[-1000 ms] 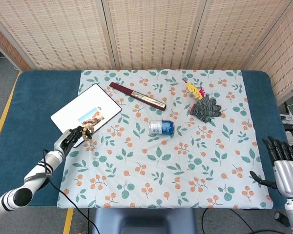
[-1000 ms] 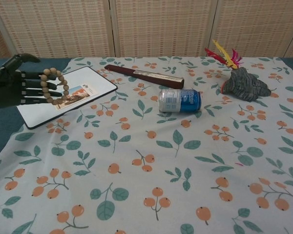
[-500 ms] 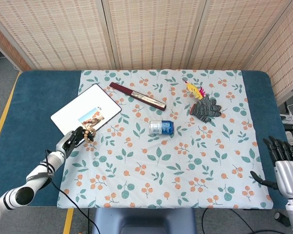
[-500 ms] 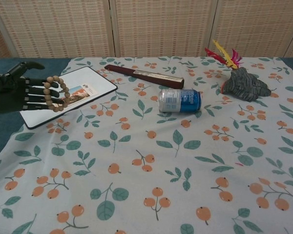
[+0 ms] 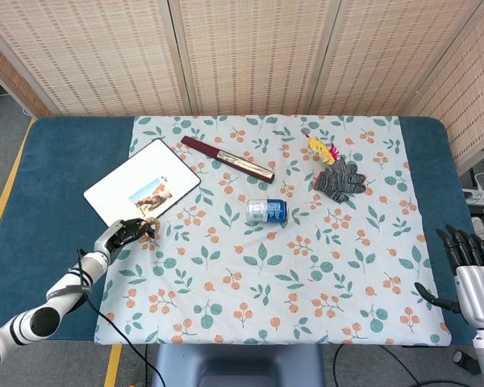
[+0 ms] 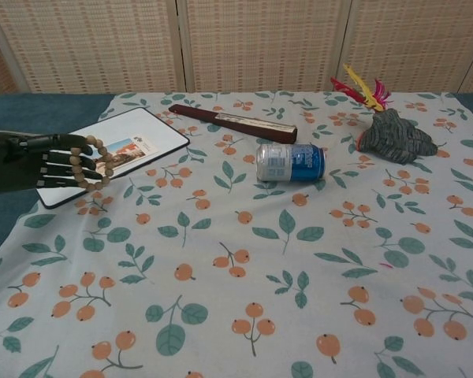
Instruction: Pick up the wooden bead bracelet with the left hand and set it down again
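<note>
On the counter [image 5: 73,153], over a cloth [image 5: 306,266] printed with leaves and orange berries, lie a white tablet [image 5: 142,191] at the left, a dark red folded fan [image 5: 227,158] to the right of it, a blue and silver can [image 5: 266,210] on its side in the middle, and a grey knitted glove [image 5: 339,178] with a red and yellow feather toy [image 5: 320,148] just behind it at the right. Of these only the tablet stands between the left hand [image 6: 31,161] and the cloth; the tablet's near edge lies below its fingers. The tablet shows a small picture; no writing there or on the can can be read.

The left hand grasps the wooden bead bracelet [image 6: 88,163], looped over its curled fingers, low above the tablet's near corner at the cloth's left edge. The right hand [image 5: 468,270] hangs released, fingers apart, off the counter's right side.

Compared with a second ago, the left hand and bracelet have come lower and nearer the cloth; the right hand has not moved.
</note>
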Robot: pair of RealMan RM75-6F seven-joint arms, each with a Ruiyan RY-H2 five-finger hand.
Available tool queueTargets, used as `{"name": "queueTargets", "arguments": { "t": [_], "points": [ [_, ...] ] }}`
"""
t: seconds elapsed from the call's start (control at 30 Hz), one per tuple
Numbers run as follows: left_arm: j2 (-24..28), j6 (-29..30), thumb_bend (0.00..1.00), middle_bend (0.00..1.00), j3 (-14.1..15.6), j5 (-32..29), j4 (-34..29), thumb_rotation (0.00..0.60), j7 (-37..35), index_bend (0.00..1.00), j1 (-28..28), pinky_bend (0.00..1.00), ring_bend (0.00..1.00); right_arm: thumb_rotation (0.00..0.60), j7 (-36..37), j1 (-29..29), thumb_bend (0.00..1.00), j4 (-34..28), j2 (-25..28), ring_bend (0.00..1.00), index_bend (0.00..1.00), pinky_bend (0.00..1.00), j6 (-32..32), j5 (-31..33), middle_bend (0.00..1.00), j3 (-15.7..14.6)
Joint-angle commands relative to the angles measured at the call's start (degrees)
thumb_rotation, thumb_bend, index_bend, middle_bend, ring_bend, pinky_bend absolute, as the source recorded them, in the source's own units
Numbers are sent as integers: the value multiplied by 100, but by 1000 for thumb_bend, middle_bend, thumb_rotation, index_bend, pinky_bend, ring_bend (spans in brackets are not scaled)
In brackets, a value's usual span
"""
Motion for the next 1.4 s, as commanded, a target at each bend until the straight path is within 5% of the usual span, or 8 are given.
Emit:
{"name": "queueTargets", "arguments": {
  "t": [0.03,0.33,0.57,0.77,1.1,1.3,1.4],
  "points": [
    [24,26,460,539,18,-39,-11,592,32,562,-23,0,246,446,-2,1,140,-2,0,0,0,0,-3,-2,0,-1],
    [69,88,479,545,47,-220,-89,576,45,572,-62,0,246,445,-7,-14,140,-13,9,0,0,0,23,-15,0,-2],
    [73,89,468,546,-8,-207,-164,364,-37,574,11,0,246,445,-26,-16,140,-31,18,0,0,0,4,25,0,6],
    [80,63,501,555,18,-111,-165,321,17,594,16,0,246,446,-8,-22,140,-31,29,0,0,0,10,35,0,13],
    [78,98,529,554,24,-77,-153,368,64,592,-26,0,246,446,-11,-30,140,-26,31,0,0,0,32,32,0,23],
    [69,110,587,555,53,-57,-153,498,85,591,-33,0,246,446,-9,-40,140,-37,37,0,0,0,52,26,0,25],
    [64,98,712,554,56,-101,-150,556,67,591,-49,0,246,445,0,-48,140,-43,42,0,0,0,66,1,0,16]
  ]
}}
